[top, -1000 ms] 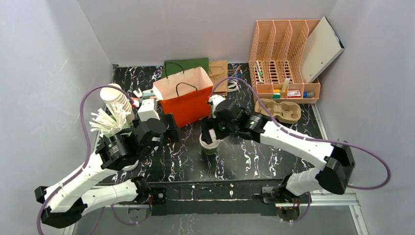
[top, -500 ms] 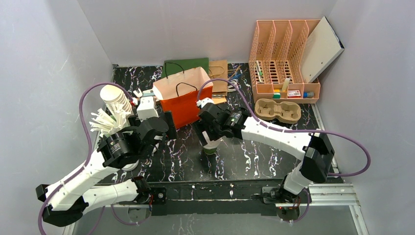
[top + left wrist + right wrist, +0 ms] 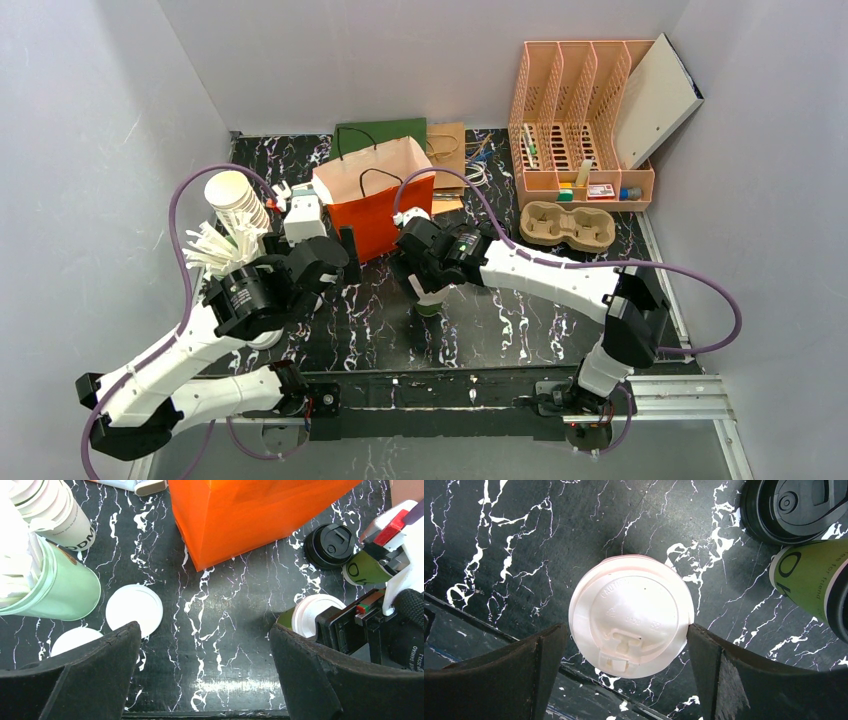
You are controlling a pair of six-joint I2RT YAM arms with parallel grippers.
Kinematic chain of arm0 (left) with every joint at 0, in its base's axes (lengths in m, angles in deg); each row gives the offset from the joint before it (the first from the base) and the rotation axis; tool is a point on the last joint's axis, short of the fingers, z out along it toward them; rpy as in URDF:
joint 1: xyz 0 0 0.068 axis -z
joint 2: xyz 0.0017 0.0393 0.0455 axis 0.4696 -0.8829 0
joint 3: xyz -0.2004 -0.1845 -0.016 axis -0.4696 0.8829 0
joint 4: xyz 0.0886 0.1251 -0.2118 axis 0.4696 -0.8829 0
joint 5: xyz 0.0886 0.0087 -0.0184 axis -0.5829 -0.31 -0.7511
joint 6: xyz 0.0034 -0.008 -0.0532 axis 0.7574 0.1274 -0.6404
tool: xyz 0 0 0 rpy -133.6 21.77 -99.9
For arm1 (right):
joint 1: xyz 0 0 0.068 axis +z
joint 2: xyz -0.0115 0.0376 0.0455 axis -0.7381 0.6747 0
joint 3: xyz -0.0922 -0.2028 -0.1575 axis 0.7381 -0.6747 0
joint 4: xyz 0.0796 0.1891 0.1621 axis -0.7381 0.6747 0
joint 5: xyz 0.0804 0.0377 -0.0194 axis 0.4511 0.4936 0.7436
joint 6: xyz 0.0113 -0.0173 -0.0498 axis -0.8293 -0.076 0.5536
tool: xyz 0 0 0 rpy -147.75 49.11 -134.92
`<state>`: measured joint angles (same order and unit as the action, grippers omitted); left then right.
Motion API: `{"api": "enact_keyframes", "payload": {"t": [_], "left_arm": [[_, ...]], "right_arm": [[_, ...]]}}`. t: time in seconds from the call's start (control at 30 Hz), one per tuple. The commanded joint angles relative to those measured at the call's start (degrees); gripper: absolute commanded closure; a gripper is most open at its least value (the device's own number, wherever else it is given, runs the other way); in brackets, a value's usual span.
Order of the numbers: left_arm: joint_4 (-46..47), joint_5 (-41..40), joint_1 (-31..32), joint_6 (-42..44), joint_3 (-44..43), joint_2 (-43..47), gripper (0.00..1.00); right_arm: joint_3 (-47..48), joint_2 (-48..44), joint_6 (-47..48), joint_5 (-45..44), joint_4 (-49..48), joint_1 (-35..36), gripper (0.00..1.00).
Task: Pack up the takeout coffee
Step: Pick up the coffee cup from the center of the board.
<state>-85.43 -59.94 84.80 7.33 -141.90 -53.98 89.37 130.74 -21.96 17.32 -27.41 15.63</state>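
Note:
The takeout coffee is in the green cups; a round black lid (image 3: 794,502) (image 3: 330,545) lies loose by the foot of the orange bag. Just in front of it stands a dark green cup with a white lid (image 3: 629,615) (image 3: 430,297) (image 3: 316,616). My right gripper (image 3: 625,630) (image 3: 425,280) hangs open over that white lid, one finger on each side, the right finger at the lid's rim. A lighter green cup (image 3: 806,577) with a black lid stands beside the loose one. My left gripper (image 3: 204,630) is open over bare tabletop, left of the cups.
The orange paper bag (image 3: 375,200) stands open behind the cups. At the left are a stack of white cups (image 3: 238,203), a mint holder (image 3: 60,587) and loose white lids (image 3: 134,610). At the right stand a cardboard cup carrier (image 3: 570,225) and a peach file rack (image 3: 580,120).
My right arm has swung left and its gripper has shifted slightly left over the white-lidded cup. The left gripper has opened a little wider and moved slightly towards the bag.

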Motion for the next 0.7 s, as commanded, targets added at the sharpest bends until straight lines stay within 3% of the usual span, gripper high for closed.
{"api": "enact_keyframes", "payload": {"t": [0.0,0.67], "left_arm": [[-1.61,-2.98,-0.28,0.54,-1.99,-0.3,0.02],[-1.52,-2.32,-1.32,1.22,-0.89,-1.09,0.02]], "right_arm": [[2.63,0.74,-1.05,-1.61,1.77,0.35,0.02],[2.94,1.38,-0.24,-1.18,1.32,0.52,0.05]]}}
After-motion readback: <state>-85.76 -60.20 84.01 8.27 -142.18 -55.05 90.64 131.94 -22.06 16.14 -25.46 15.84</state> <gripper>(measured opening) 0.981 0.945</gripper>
